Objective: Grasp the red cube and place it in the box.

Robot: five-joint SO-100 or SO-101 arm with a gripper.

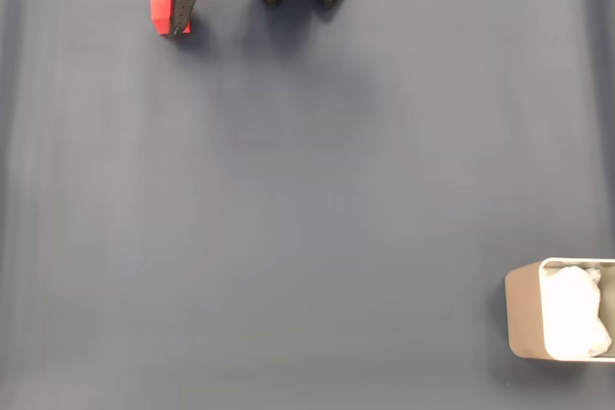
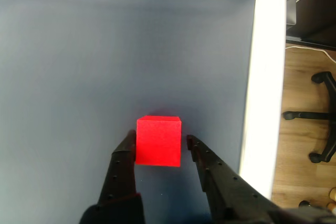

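Wrist view: the gripper [image 2: 160, 145] has its two fingers on either side of the cube [image 2: 158, 141], left finger touching, right finger just beside it, on the grey mat [image 2: 105, 51]. In the fixed view, the cube [image 1: 160, 11] sits top left and the box [image 1: 527, 319] bottom right, well apart.

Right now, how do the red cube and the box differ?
The red cube is bright red and solid; the box is beige, open-topped, with white lining. The cube is much smaller. In the fixed view the cube sits top left at the tool; the box sits bottom right. Both rest on the blue-grey table.
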